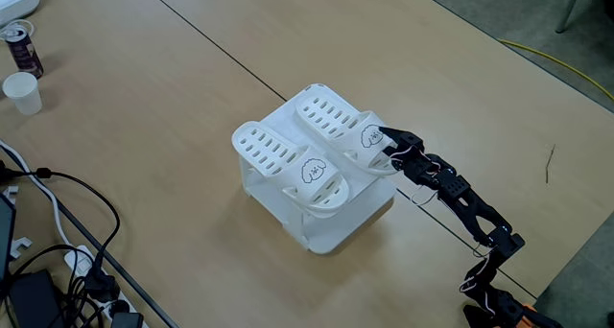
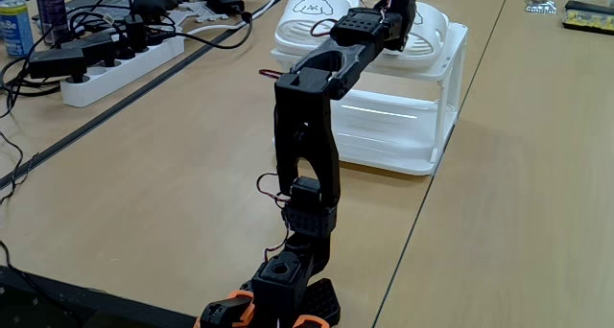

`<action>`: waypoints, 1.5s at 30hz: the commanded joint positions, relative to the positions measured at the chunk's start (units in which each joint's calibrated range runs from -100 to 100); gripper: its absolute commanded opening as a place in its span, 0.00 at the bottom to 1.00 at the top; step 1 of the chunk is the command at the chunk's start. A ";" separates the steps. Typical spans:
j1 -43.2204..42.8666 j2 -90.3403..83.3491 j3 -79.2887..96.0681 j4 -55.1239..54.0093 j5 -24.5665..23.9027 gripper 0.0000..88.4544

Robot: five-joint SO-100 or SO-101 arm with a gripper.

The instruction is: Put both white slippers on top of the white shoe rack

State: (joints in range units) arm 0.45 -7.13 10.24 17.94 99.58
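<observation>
on the rack: both slippers up, gripper at the right one

on the worktop (image 1: 173, 107), going left to right in a fixed view from above, a dark drink can (image 1: 21, 48) and a white paper cup (image 1: 22, 92) stand near the far left edge, well apart from everything else. below them a tangle of black and white cables (image 1: 58, 232) runs down to the bottom-left corner. near the middle stands the white shoe rack (image 1: 336, 227), and both white slippers lie side by side on its top panel: the left slipper (image 1: 288, 165) and the right slipper (image 1: 343, 128), each with its slotted strap and a small dog face turned toward the arm. right of the rack the black arm (image 1: 460, 199) reaches in from the lower right corner, and the gripper (image 1: 386, 148) sits at the near end of the right slipper, touching or almost touching its edge. whether its fingers are spread or closed on the slipper cannot be told; they are too small and dark there.

in a fixed view from behind the arm, a blue can (image 2: 13, 26) stands at the far left, then a white power strip (image 2: 120, 64) crowded with black plugs and leads, then the arm's upright links (image 2: 307, 136), which hide part of the rack (image 2: 422, 127) and the slippers behind them. the gripper (image 2: 393, 11) is over the rack's top, its fingers covered by the wrist.
</observation>
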 commanded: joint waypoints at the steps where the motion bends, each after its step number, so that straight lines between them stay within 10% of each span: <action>1: 0.04 -6.45 0.09 -0.17 0.42 0.15; 45: 9.17 -23.62 19.39 -0.17 0.42 0.10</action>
State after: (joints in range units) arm 7.42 -27.67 32.88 17.94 99.58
